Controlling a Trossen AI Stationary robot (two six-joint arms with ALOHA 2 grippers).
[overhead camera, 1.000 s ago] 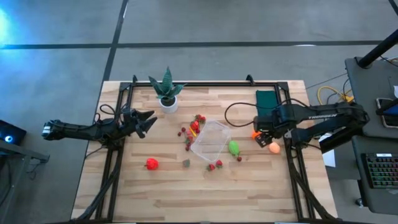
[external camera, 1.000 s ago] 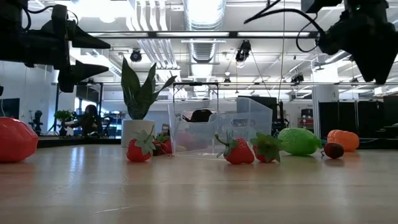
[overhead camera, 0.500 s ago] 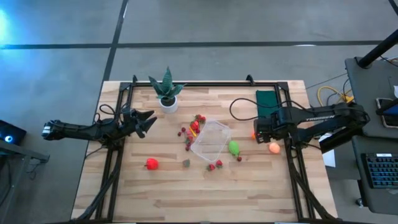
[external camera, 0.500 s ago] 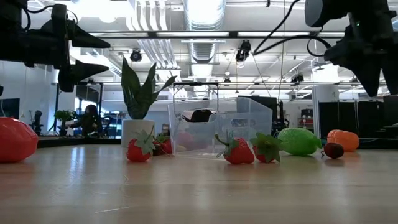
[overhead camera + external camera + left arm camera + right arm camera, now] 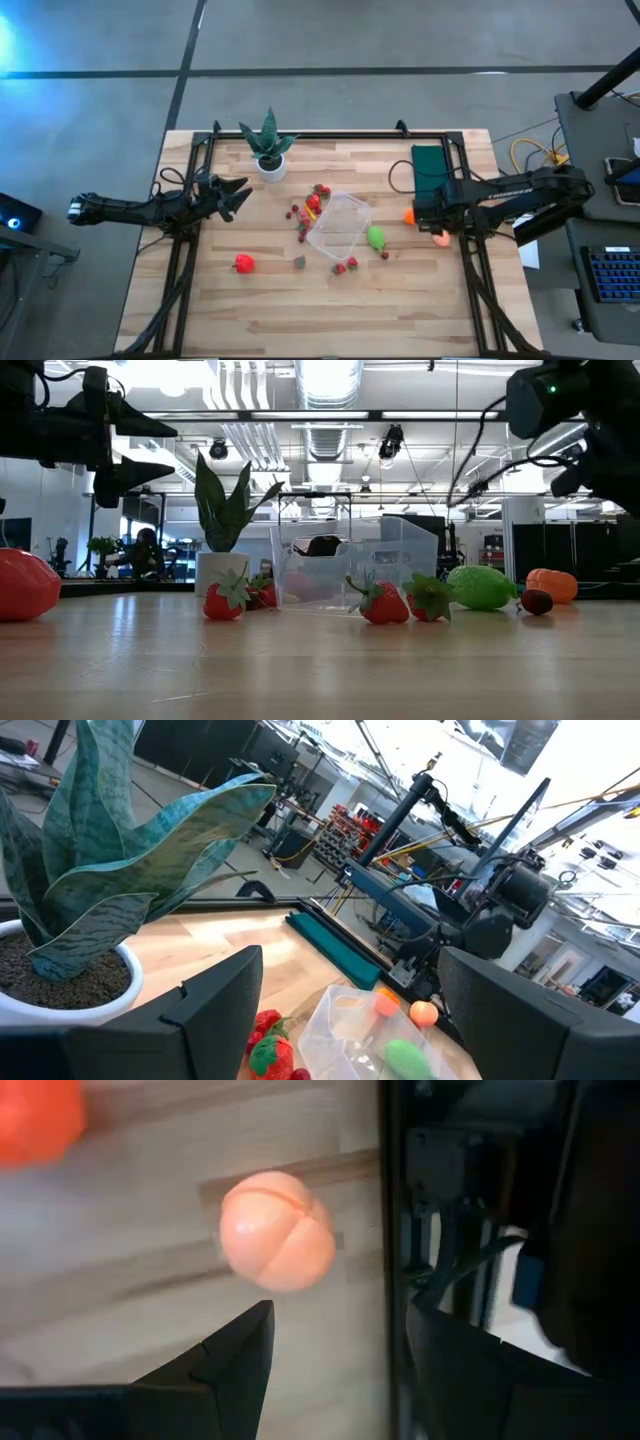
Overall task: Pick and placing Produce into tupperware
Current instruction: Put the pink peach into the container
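Note:
The clear tub [image 5: 338,225] [image 5: 355,568] lies on the table's middle, tilted in the high view. Produce lies around it: a red piece [image 5: 243,263] [image 5: 25,585], strawberries [image 5: 345,266] [image 5: 385,603], a green piece [image 5: 376,237] [image 5: 483,587], an orange piece [image 5: 410,215] [image 5: 553,584] and a pink-orange peach piece [image 5: 440,238] [image 5: 277,1230]. My right gripper [image 5: 436,224] [image 5: 340,1365] is open above the peach piece, near the table's right edge, pointing down. My left gripper [image 5: 240,195] [image 5: 150,445] [image 5: 350,1020] waits open, raised over the table's left side.
A potted spiky plant [image 5: 267,150] [image 5: 225,530] stands near the far edge. A dark green cloth [image 5: 428,160] lies at the far right. Black frame rails [image 5: 470,270] run beside the peach piece. Bare wood [image 5: 330,315] spans the near side.
My right gripper has shifted a little toward the table's right edge and now stands over the peach piece, which it partly covers in the high view. The left arm and the produce have kept still.

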